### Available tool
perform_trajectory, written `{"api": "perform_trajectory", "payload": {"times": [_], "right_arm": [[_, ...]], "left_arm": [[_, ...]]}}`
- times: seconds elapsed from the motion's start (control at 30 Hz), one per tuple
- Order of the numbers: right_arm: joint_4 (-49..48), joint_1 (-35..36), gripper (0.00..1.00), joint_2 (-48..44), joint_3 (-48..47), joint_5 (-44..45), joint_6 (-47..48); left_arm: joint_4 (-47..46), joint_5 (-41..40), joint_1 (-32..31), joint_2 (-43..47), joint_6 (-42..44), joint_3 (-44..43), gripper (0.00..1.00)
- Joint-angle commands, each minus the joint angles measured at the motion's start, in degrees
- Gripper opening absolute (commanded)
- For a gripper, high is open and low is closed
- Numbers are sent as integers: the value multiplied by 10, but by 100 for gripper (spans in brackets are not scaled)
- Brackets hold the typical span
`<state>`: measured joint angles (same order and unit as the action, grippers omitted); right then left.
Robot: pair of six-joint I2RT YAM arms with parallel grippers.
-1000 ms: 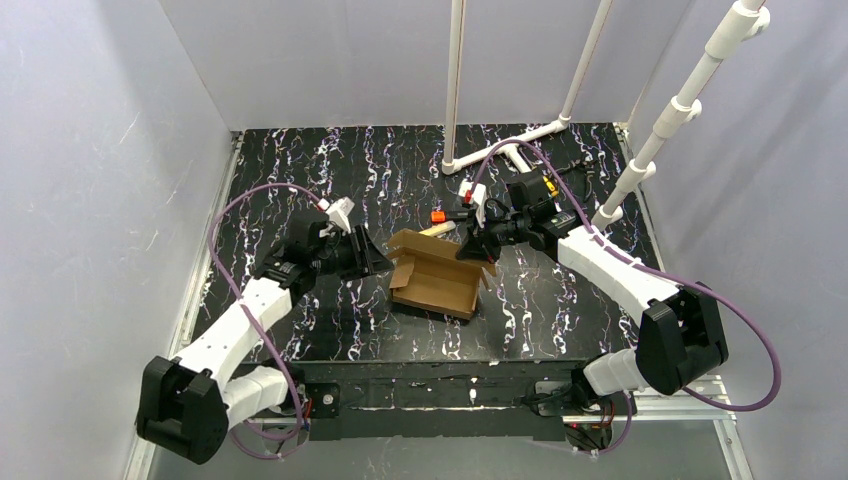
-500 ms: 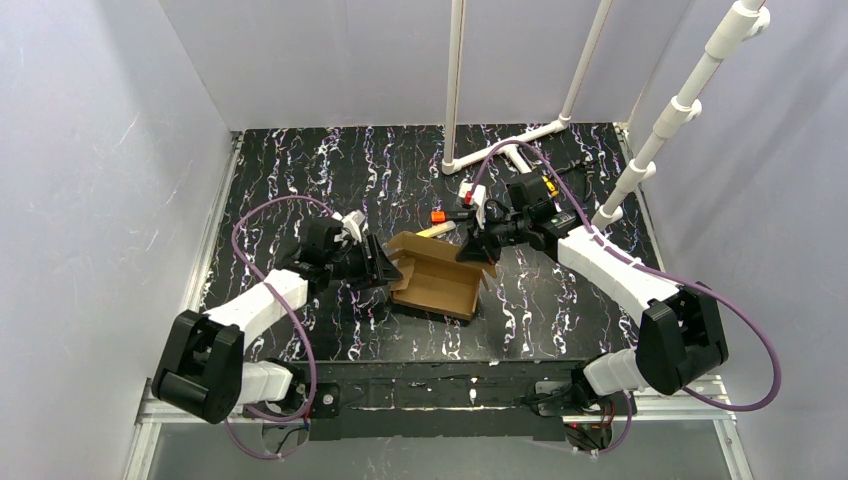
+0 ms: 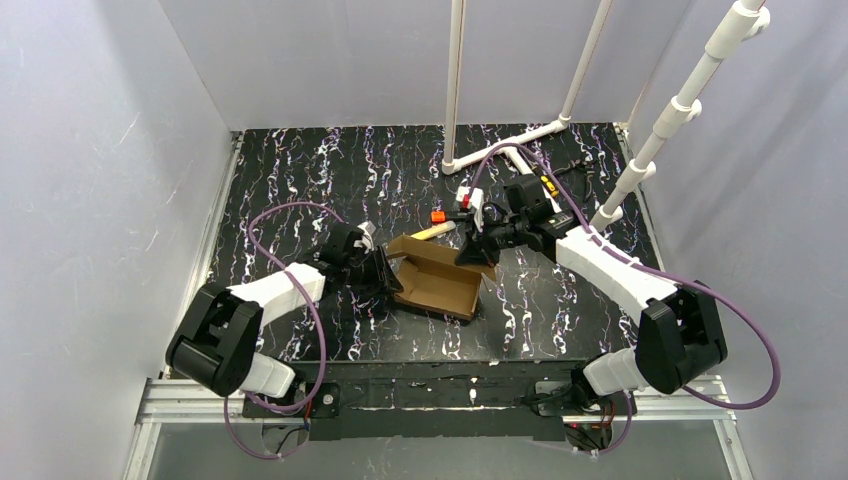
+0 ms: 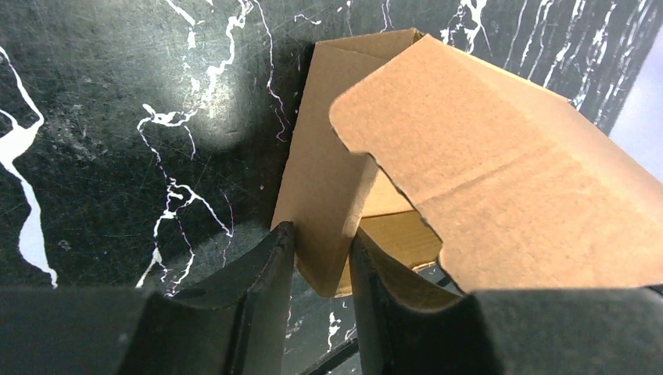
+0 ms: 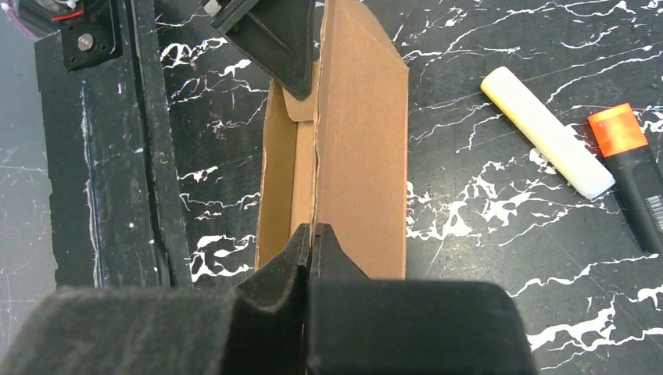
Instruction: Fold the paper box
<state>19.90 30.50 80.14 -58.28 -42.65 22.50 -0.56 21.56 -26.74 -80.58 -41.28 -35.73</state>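
The brown paper box lies half folded at the table's middle, its walls and flaps partly raised. My left gripper is at the box's left end. In the left wrist view its jaws are open and straddle a raised side flap of the box. My right gripper is at the box's far right corner. In the right wrist view it is pinched shut on the upright edge of a cardboard wall.
A pale yellow marker and an orange marker lie just behind the box. A white pipe frame stands at the back. The table's front rail runs close to the box.
My left arm has moved down at the box, and its jaws now sit around the left flap. The right gripper has kept its hold and barely shifted.
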Motion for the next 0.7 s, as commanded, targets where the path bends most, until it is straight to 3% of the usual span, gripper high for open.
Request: {"api": "perform_trajectory", "payload": {"times": [0.0,0.13,0.27,0.47,0.5,0.57,0.67], "right_arm": [[8,11,1,7,-15,-20,17],[11,20,1,12,-19,-18,18],[11,22,1,13,-24,0,15],[11,22,1,6,-31,19,11],[11,22,1,6,-32,17,9],[10,22,1,7,-32,15,7],[8,22,1,8,-32,16,4]], "left_arm": [[53,-75,-29,-6,-9,-31,29],[76,-142,-67,-6,-21,-49,21],[110,-223,-99,-8,-29,-65,21],[109,-281,-110,12,-21,-53,20],[108,-289,-111,10,-15,-55,17],[111,-302,-114,-1,-1,-66,0],[144,-333,-132,-14,4,-90,0]]}}
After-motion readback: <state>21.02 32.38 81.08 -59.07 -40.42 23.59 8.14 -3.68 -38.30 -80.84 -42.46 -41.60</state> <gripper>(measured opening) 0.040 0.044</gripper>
